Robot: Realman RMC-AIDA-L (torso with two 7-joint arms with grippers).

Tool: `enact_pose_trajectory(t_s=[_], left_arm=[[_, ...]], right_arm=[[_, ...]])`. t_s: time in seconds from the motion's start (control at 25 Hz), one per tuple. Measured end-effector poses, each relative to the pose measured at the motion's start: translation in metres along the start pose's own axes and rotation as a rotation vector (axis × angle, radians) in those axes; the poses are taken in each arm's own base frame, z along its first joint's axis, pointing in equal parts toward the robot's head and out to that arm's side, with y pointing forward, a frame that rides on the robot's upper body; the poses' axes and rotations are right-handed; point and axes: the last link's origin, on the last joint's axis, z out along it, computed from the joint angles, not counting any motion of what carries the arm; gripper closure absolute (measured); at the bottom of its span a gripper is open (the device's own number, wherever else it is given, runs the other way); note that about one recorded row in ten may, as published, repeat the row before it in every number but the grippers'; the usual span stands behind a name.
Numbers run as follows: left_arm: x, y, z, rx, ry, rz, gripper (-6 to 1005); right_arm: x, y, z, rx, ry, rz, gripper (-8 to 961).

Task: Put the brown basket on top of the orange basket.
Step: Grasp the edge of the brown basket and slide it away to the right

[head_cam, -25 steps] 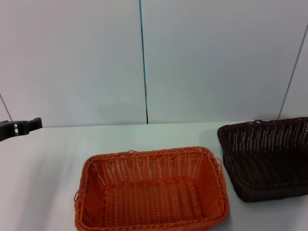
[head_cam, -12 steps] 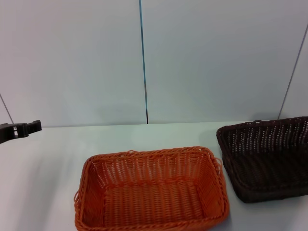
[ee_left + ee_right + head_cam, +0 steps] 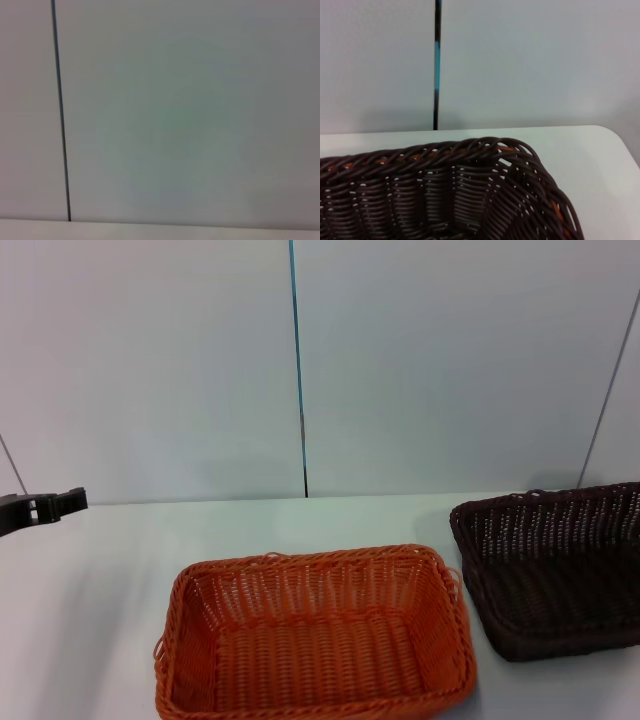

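The orange basket [image 3: 315, 640] sits on the white table at the near middle of the head view, empty. The brown basket [image 3: 560, 570] stands to its right, apart from it by a narrow gap, and the view's right edge cuts it off. The right wrist view looks closely over the brown basket's braided rim and inner corner [image 3: 445, 190]; small bits of orange show through its weave. My right gripper shows in no view. My left gripper [image 3: 60, 502] hangs at the far left edge, well away from both baskets. The left wrist view shows wall and a thin strip of the table.
The white table [image 3: 120, 570] runs back to a pale wall with a dark and blue vertical seam [image 3: 298, 370]. The table's rounded corner [image 3: 615, 145] lies past the brown basket in the right wrist view.
The brown basket has edged very slightly to the left, toward the orange basket. The left gripper and the orange basket have not moved.
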Motion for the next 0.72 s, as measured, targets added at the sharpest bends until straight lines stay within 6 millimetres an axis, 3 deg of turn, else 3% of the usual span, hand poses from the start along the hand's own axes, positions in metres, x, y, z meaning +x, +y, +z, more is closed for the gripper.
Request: enact_pose_trajectory(t_s=[0.72], left_arm=[[-0.001, 0.003, 0.0024, -0.008, -0.007, -0.01, 91]], right_arm=[[-0.0031, -0.002, 0.0002, -0.01, -0.011, -0.039, 173]])
